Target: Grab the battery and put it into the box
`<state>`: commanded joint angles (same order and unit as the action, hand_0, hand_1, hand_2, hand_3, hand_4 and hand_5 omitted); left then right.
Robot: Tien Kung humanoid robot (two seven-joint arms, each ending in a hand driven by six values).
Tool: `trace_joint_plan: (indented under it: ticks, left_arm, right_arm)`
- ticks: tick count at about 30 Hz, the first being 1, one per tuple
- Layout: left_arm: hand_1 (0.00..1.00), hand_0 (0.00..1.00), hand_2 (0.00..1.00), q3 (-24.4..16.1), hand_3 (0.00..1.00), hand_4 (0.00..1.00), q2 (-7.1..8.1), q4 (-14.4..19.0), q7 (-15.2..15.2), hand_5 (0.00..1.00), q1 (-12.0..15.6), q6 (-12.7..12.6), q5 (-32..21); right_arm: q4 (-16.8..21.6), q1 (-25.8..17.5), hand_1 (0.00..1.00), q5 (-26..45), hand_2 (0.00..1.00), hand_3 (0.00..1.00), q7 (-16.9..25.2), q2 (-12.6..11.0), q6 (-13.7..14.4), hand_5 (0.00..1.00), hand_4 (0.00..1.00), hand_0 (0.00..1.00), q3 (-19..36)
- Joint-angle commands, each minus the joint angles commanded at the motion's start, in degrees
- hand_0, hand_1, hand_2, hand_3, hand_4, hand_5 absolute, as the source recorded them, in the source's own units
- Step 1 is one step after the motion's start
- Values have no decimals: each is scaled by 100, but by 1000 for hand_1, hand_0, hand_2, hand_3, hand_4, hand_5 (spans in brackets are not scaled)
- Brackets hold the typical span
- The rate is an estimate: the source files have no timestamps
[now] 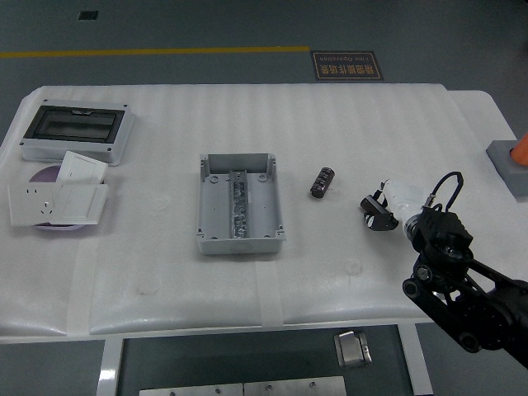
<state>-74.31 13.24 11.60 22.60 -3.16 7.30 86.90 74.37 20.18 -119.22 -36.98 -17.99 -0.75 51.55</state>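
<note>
The battery [321,182], a small, stiff, probably roll-prone cylinder best pinched across its middle, lay between the box [239,205] and the right hand [378,212], whose finger state I could not tell.

This looks like an industrial workshop or robotics test lab — the grey-green painted concrete floor [206,25] carries a yellow safety line [148,53] and a dark floor sign [346,65]. The white padded worktable [165,272] holds electrical fittings — a grey plastic junction box [240,205], a grey distribution enclosure with a dark window [74,130] and white wall-socket plates [56,198].
</note>
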Motion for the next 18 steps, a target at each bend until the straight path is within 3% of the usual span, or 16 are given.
trace_joint_plan:
  ticks: [3, 9, 18]
  left_arm:
    - [634, 547, 544, -11, 566, 547, 5, 2, 3, 127, -1, -1, 13]
    - [635, 545, 544, -34, 567, 548, 5, 3, -3, 128, -5, -14, 34]
    - [635, 545, 545, -60, 567, 550, -10, 3, -1, 130, -1, -13, 54]
  right_arm:
    - [-26, -7, 407, 15, 475, 666, 0, 5, 39, 104, 359, 265, 1]
    - [-1, -25, 406, 7, 460, 665, 0, -1, 305, 115, 377, 259, 16]
    - [540, 96, 396, 275, 453, 663, 0, -80, 781, 136, 398, 248, -112]
